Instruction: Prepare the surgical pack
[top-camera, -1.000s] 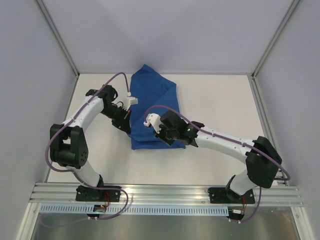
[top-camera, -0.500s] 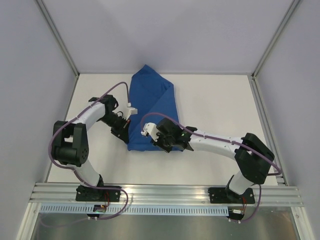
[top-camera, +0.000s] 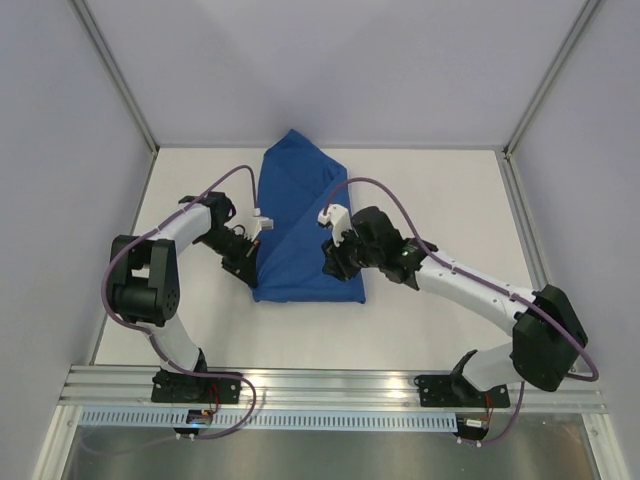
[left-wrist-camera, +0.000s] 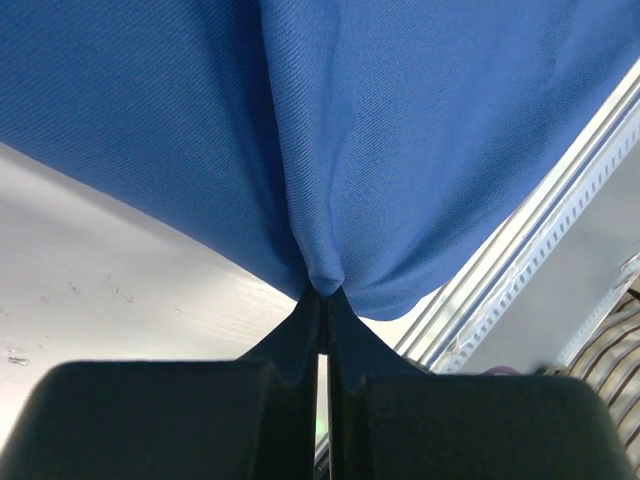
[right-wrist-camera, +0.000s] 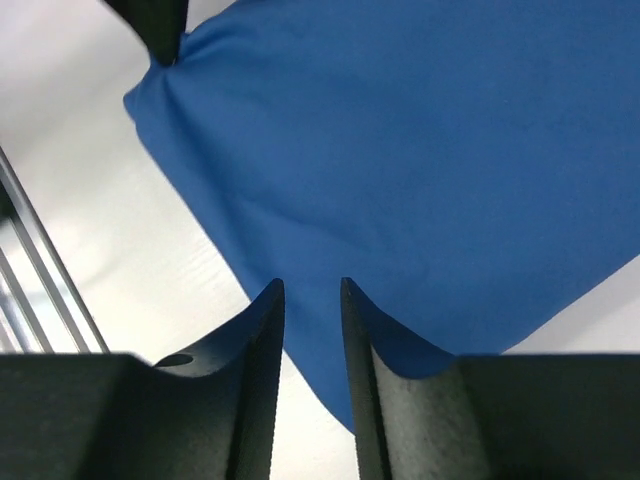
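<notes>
The surgical pack (top-camera: 300, 225) is a royal-blue fabric drape spread out as a long, roughly rectangular sheet on the white table. My left gripper (top-camera: 252, 256) is at its left edge, shut on a pinch of the blue cloth (left-wrist-camera: 400, 130); the pinch shows at the fingertips (left-wrist-camera: 322, 292). My right gripper (top-camera: 337, 262) hovers over the drape's near right part with its jaws apart and nothing between them (right-wrist-camera: 312, 287). In the right wrist view the drape (right-wrist-camera: 420, 150) lies flat below, and the left gripper's fingers (right-wrist-camera: 160, 25) pinch its far corner.
An aluminium rail (top-camera: 330, 385) runs along the near table edge and also shows in the left wrist view (left-wrist-camera: 545, 255). Grey walls and frame posts (top-camera: 120, 85) close in the table at left, right and back. Bare white tabletop (top-camera: 440, 200) lies right of the drape.
My right gripper has opened, let go of the drape and risen a little. The drape's near edge now lies flat. The left gripper keeps its pinch.
</notes>
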